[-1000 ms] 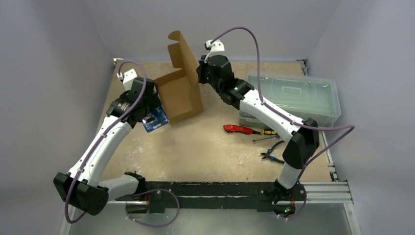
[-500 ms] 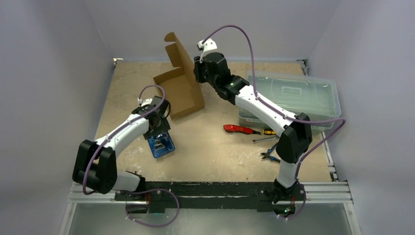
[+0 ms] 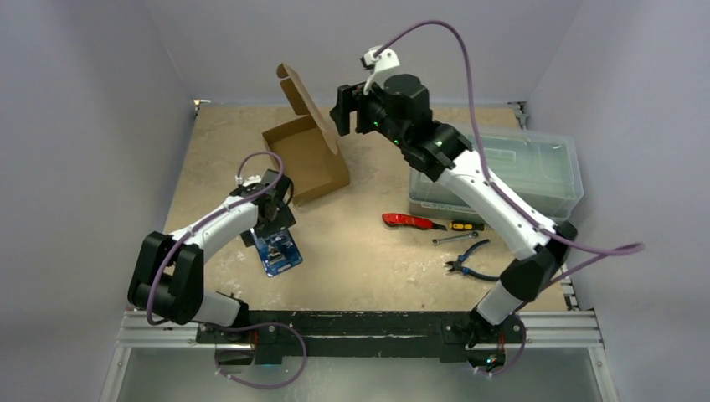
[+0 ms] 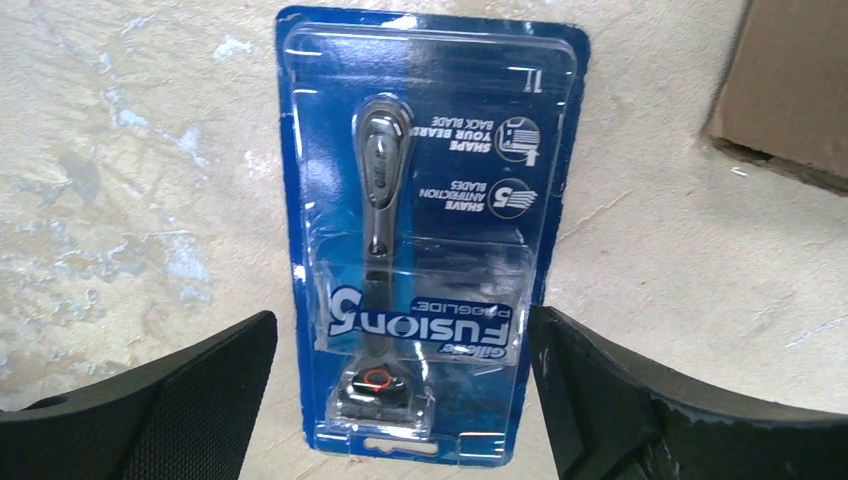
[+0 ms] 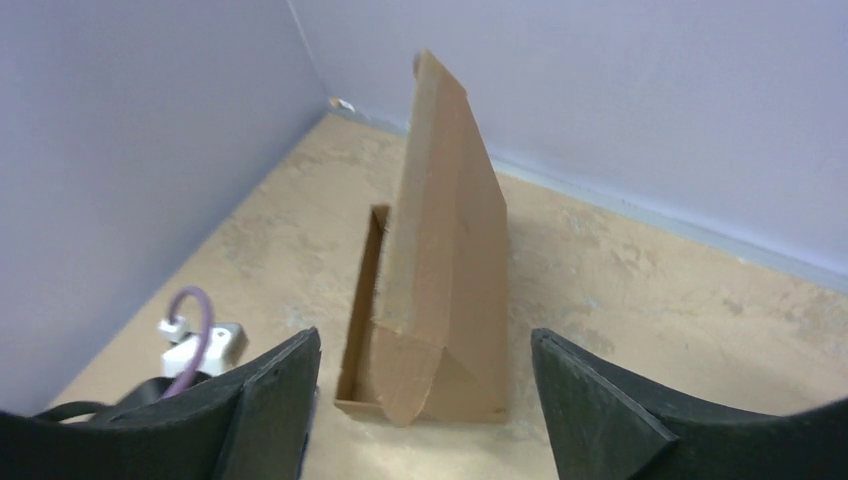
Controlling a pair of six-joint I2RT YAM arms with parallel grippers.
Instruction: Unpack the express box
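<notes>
On the table [image 3: 368, 251], upper centre of the overhead view, the box [image 3: 306, 155] lies open, lid [image 3: 308, 109] raised. Right fingers [image 5: 600, 420] spread wide near the lid, holding nothing. Left fingers [image 4: 170, 400] spread wide over a razor pack [image 3: 279, 249].

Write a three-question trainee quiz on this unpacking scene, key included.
1. True or false: the express box has its flap lid raised.
2. What lies on the table below the left gripper? A) a mug B) a Gillette Fusion razor pack C) a tape roll
3. Fill in: the right gripper is ___ and holds nothing.
Key: 1 true; 2 B; 3 open.
</notes>
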